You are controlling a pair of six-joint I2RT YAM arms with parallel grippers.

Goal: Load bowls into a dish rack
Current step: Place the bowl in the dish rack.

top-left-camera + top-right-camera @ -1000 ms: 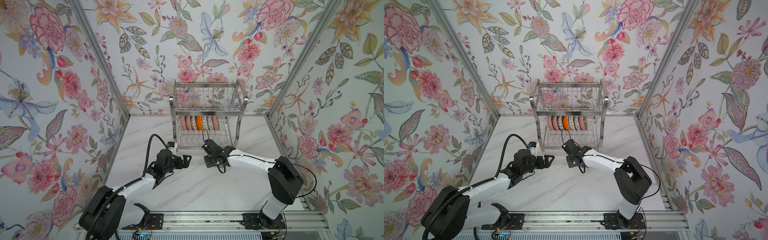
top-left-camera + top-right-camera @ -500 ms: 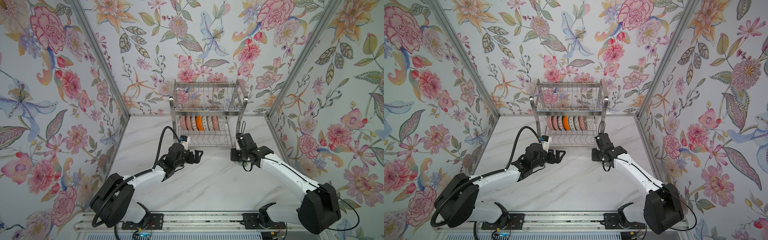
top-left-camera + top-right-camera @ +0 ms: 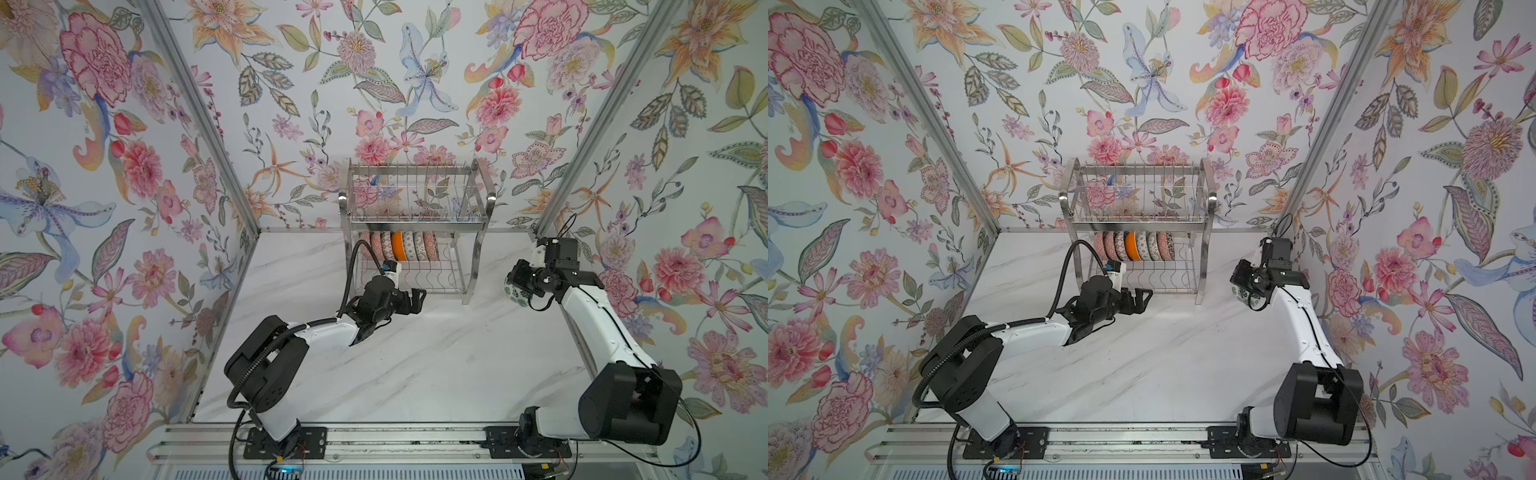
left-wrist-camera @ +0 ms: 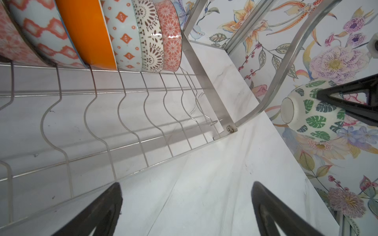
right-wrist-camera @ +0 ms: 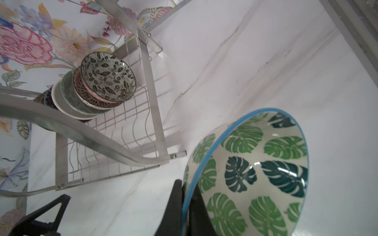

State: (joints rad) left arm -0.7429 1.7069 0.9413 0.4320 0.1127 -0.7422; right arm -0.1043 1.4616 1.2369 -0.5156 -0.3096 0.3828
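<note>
Green-leaf bowl [image 5: 255, 173] on edge, right of dish rack [image 3: 417, 222], near right wall; right gripper [image 5: 187, 206] pinches its rim.
Step, judged: transport to rack.
Next: swing left past curved leg, drop into free slot right of bowl row [image 3: 399, 246].
Left gripper [image 3: 417, 299] spread wide, empty, at rack's near edge.
Right wrist view shows rim pinch; both top views show only a sliver of bowl.

The dish rack [image 3: 415, 225] is polished metal wire and strip, mirror-bright. The bowls [image 4: 88, 34] and the leaf bowl [image 5: 255, 173] are glazed ceramic, glossy with highlights. The desk [image 3: 415, 365] is smooth and marble-look; the left pincer [image 4: 186, 183] is matt black plastic.
</note>
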